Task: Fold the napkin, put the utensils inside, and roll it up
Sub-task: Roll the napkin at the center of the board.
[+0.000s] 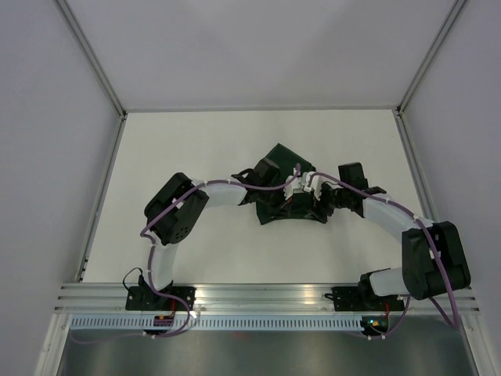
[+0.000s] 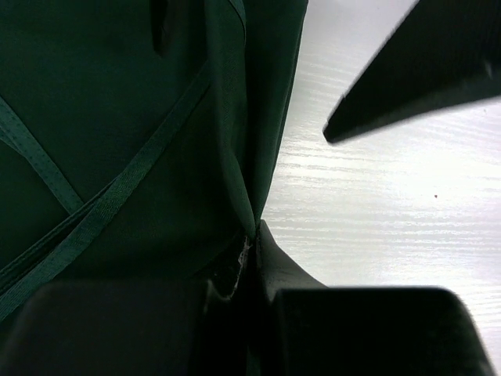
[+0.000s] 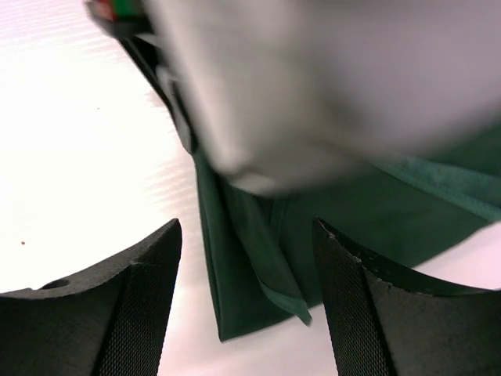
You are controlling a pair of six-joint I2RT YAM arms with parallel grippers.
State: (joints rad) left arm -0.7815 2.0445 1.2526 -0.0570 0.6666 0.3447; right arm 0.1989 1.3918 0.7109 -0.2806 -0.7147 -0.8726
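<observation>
The dark green napkin (image 1: 282, 159) lies folded in a bunch at the middle of the table, and both grippers meet over its near edge. My left gripper (image 2: 254, 239) is shut on a fold of the napkin (image 2: 117, 125) at its right-hand edge. My right gripper (image 3: 246, 229) stands open and holds nothing. A folded corner of the napkin (image 3: 244, 286) hangs between its fingers without touching them. In the top view the left gripper (image 1: 292, 201) and the right gripper (image 1: 322, 206) sit close together. The utensils are out of view.
The white table (image 1: 196, 157) is bounded by grey walls, with metal rails (image 1: 258, 294) along its near edge. The left arm's grey wrist (image 3: 329, 78) looms blurred just above my right fingers. A right finger (image 2: 415, 70) shows dark in the left wrist view.
</observation>
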